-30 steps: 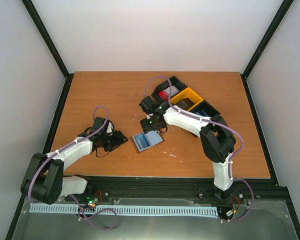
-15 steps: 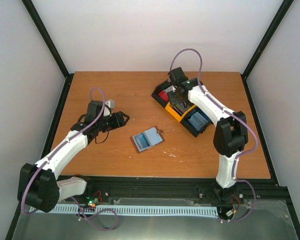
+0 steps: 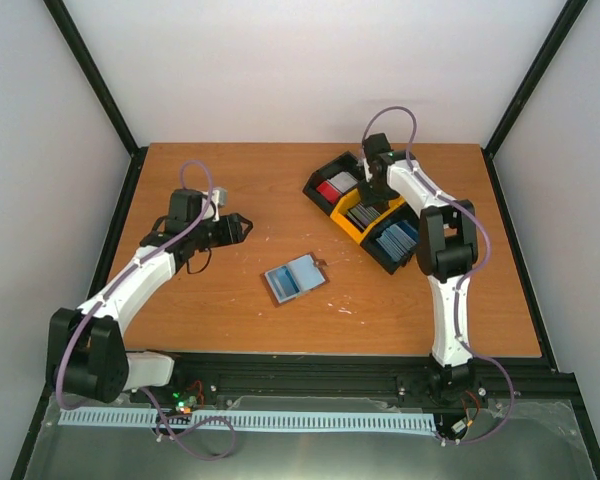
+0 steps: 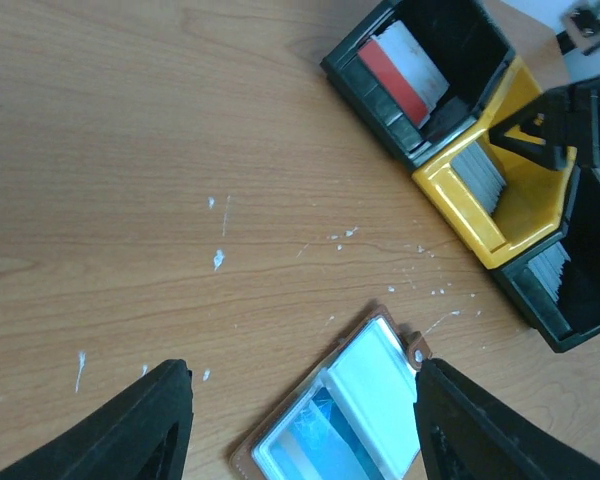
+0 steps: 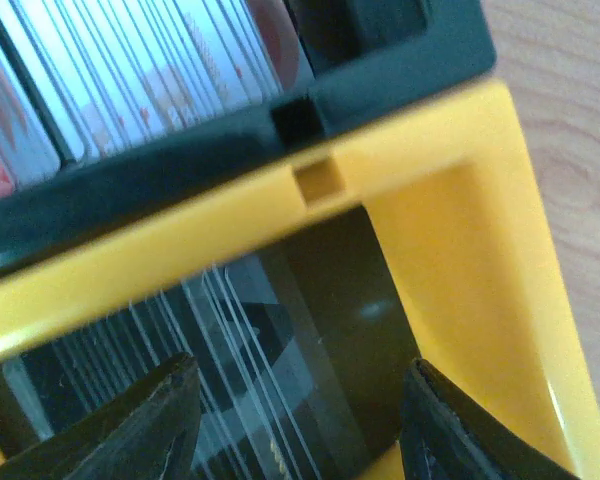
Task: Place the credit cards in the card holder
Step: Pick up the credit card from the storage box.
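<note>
Card holder (image 3: 295,279): open mid-table, apart from both arms.
Right gripper (image 5: 295,372): jaws spread, empty, over grey credit cards (image 5: 235,330) in yellow compartment (image 5: 460,230).
Left gripper (image 4: 302,375): spread, empty.
Risk: cards stand tightly packed, so a pinch may take several or slip.
</note>
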Tool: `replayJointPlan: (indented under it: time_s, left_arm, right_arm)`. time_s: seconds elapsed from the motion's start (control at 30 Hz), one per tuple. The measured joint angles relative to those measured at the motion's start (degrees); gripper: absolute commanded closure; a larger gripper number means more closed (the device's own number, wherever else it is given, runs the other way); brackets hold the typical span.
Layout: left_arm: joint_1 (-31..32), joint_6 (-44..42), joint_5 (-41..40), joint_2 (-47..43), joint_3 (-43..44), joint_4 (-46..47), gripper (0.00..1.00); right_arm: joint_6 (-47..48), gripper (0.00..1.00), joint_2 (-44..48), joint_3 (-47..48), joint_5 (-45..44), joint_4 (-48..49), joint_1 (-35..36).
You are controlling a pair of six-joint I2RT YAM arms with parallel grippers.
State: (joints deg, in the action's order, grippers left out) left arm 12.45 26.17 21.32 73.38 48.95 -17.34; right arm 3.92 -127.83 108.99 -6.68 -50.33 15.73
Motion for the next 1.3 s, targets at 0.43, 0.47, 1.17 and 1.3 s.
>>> replayJointPlan:
  time_s: [0.43,0.47,1.17,1.3]
  left_arm:
    - [-0.57,-3.58,2.91,4.59,1.70,2.45,0.38]
    - [-0.57,-3.63,2.93,4.85,1.70,2.45,0.38]
    - [-0.57,-3.85,2.86,5.92,2.10,2.60,0.38]
    - [-0.57,-3.85,2.82,5.92,2.10,2.60,0.38]
  right_arm:
    - [1.20,0.55,-6.12,7.04,1.36,-2.27,-0.37]
    - [1.20,0.55,-6.32,7.10,1.25,-2.56,-0.39]
    - [1.16,0.64,-7.34,7.76,-1.09,-4.07,-0.72]
    - [1.11,0.64,-7.34,7.91,-1.70,-4.35,-0.72]
